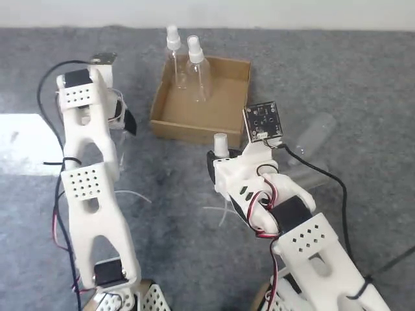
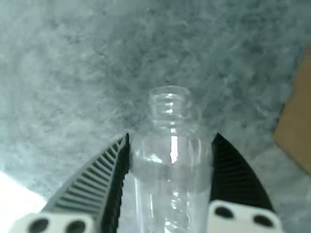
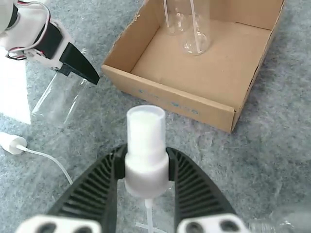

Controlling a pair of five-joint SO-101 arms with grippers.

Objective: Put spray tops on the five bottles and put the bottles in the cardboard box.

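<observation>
Left gripper (image 2: 171,139) was clamped on an uncapped bottle (image 2: 167,104) beside the box (image 3: 165,92); right gripper (image 3: 146,153) pinched a spray top (image 3: 146,128). Best bet, I reckoned, was centring its tube (image 3: 146,211) over the bottle's mouth first.

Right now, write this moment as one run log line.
left gripper: shut on uncapped bottle | right gripper: shut on spray top | cardboard box: two capped bottles inside

You have two capped clear bottles (image 1: 198,71) upright against the far wall of the cardboard box (image 1: 194,133), an uncapped bottle (image 2: 169,111) clamped in the left gripper (image 2: 171,141), and a white spray top (image 3: 146,141) pinched upright in the right gripper (image 3: 146,155).
</observation>
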